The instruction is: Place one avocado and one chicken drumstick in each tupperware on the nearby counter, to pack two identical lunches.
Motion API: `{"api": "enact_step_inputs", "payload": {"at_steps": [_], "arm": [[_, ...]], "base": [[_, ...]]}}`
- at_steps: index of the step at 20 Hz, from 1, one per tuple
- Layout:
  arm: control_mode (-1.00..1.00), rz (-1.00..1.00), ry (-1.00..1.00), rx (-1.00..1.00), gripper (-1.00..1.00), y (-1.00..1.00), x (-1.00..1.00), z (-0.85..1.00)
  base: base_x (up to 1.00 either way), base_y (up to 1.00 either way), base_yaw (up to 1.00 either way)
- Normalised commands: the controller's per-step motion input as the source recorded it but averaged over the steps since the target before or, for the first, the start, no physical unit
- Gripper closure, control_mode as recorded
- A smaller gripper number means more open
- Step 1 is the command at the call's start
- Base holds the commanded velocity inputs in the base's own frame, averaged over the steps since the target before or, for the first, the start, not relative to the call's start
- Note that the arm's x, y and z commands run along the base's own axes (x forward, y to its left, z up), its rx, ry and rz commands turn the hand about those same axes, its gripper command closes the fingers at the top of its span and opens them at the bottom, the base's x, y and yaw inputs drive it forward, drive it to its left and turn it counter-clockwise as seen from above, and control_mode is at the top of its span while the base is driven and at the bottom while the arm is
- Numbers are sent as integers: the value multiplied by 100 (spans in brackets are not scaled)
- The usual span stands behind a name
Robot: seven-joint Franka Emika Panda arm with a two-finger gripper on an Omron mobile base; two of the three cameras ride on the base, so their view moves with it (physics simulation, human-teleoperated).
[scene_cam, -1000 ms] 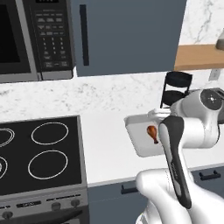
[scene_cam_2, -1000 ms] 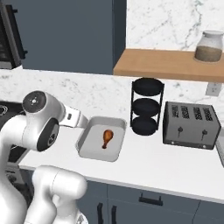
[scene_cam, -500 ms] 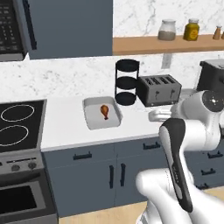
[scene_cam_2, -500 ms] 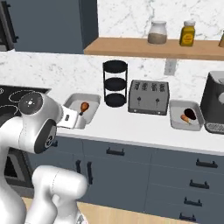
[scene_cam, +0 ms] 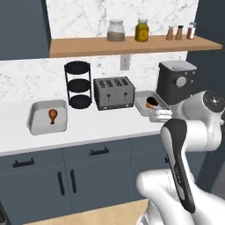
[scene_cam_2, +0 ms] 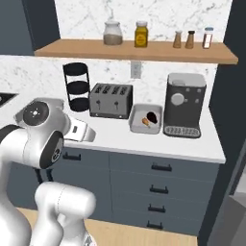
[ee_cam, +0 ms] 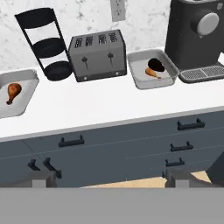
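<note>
Grey tubs sit apart on your table (ee_cam: 105,109): the tupperware (ee_cam: 151,70) ahead-right of your fingers (ee_cam: 109,178) already pairs avocado (ee_cam: 156,65) with drumstick (ee_cam: 152,73); the left tub (ee_cam: 15,94) holds one chicken drumstick (ee_cam: 13,92), awaiting an avocado. Fingers spread wide, empty.

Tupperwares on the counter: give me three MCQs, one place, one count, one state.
1. What stands between the two tupperwares?
A. coffee machine alone
B. tiered rack and toaster
C. microwave

2. How many drumsticks are packed?
A. none
B. one
C. two

3. Which tupperware is complete?
A. left
B. right
C. both

Answers:
1 B: rack and toaster stand between the left tupperware and right tupperware.
2 C: one drumstick left, another drumstick right.
3 B: an avocado lies beside the drumstick on the right alone.
</note>
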Motion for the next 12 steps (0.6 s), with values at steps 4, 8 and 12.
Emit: {"api": "enact_step_inputs", "payload": {"at_steps": [4,8,12], "arm": [[100,0,0,0,-100,0,0,0],[100,0,0,0,-100,0,0,0],[100,0,0,0,-100,0,0,0]], "base": [[-79,-100,0],[-40,-100,0],[-2,-100,0]]}}
